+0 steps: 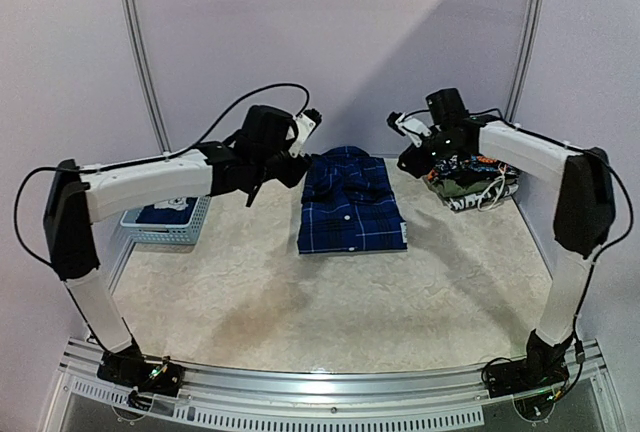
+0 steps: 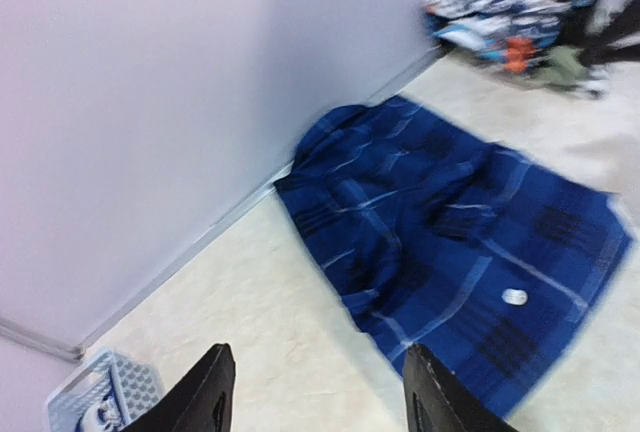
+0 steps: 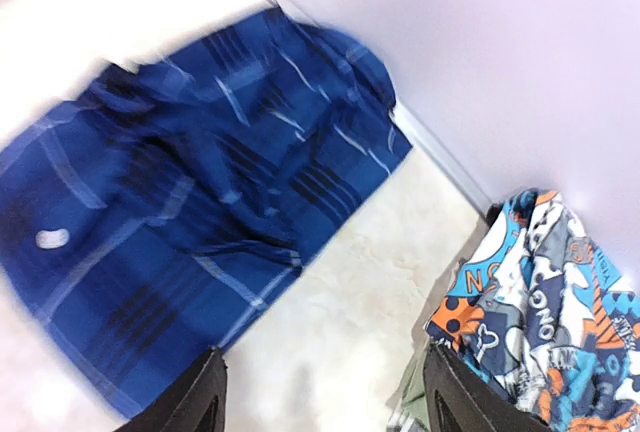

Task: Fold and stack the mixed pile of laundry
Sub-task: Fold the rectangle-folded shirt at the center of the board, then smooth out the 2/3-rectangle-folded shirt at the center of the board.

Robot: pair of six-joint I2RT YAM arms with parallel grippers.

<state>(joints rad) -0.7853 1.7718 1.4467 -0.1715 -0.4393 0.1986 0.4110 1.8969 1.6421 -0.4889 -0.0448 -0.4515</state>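
The left arm's black fingers (image 2: 208, 392) stand spread apart with nothing between them, hanging above the surface just left of the shirt's collar. The right arm's black fingers (image 3: 200, 400) are also parted and empty, up at the right of the collar.

The cream, mottled surface (image 1: 300, 302) is closed in at the back and sides by plain pale lilac walls (image 1: 330, 32).

A blue-and-black plaid long-sleeved shirt of soft cloth (image 1: 352, 207) lies flat at the centre of the overhead frame, folded into a neat rectangle with its collar toward the back wall.

At centre right, a heap of crumpled garments printed in orange, teal and white (image 1: 470, 180) sits against the wall.

At centre left, partly behind the left arm, stands a light-blue slotted plastic basket (image 1: 170, 220) with navy cloth inside.
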